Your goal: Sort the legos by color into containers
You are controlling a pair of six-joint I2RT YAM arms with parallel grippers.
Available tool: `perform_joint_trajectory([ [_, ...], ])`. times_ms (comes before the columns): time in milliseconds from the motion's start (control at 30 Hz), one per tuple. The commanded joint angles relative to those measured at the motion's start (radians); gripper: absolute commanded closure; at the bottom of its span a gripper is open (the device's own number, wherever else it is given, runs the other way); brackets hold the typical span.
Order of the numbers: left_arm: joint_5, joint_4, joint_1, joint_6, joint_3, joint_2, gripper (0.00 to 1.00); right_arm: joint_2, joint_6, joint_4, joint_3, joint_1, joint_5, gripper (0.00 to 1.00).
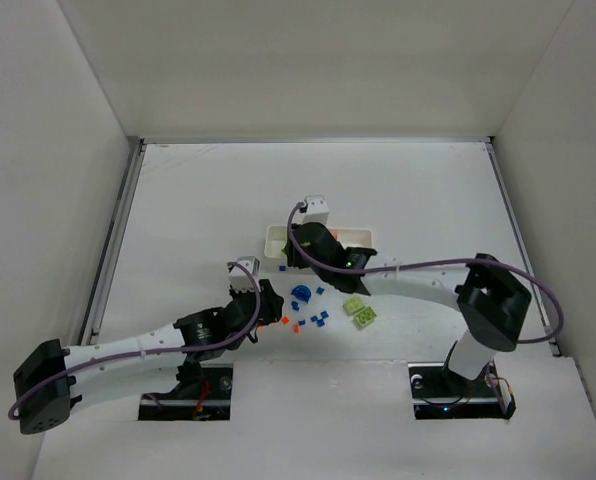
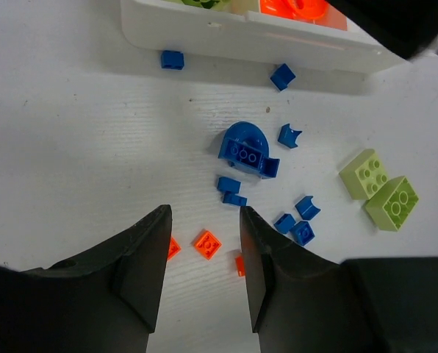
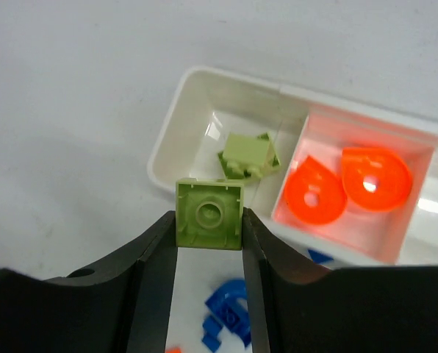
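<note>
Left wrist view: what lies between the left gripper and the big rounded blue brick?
Two small blue bricks lie between the open left gripper and the rounded blue brick, as the left wrist view shows.

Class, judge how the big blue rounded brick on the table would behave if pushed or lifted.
The big blue rounded brick looks like rigid plastic: probably stiff and light. It lies on its side, so a push would likely slide it, not roll it. Its curved side might slip in a pinch grip.

Robotics lab, plain white walls, white table, bolted robot arms
</note>
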Motion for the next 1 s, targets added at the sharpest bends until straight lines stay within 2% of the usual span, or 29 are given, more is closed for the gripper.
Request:
perform_joint_trajectory([
  [0,-0.023,-0.009,-0.012,-0.032,-0.011,-0.022,0.6,0.096,-0.043,0.042,0.105,-0.021,-0.057,0.65],
  [167,-0.023,-0.007,-0.038,-0.052,-0.003,-0.006,0.57,0.173,-0.043,0.032,0.195,-0.023,-0.069,0.62],
  [300,-0.025,0.02,-0.066,-0.066,0.006,0.036,0.54,0.168,-0.024,0.035,0.194,-0.03,-0.046,0.44],
  [400,-0.019,0.06,-0.08,-0.062,0.015,0.095,0.53,0.119,-0.023,0.039,0.154,-0.037,-0.031,0.37],
  [600,-0.019,0.137,-0.1,-0.033,0.066,0.227,0.5,-0.019,-0.02,0.07,0.01,-0.044,-0.008,0.36],
  [967,-0.002,0.293,-0.002,0.027,0.121,0.425,0.47,-0.27,0.037,0.162,-0.324,-0.043,0.011,0.36],
])
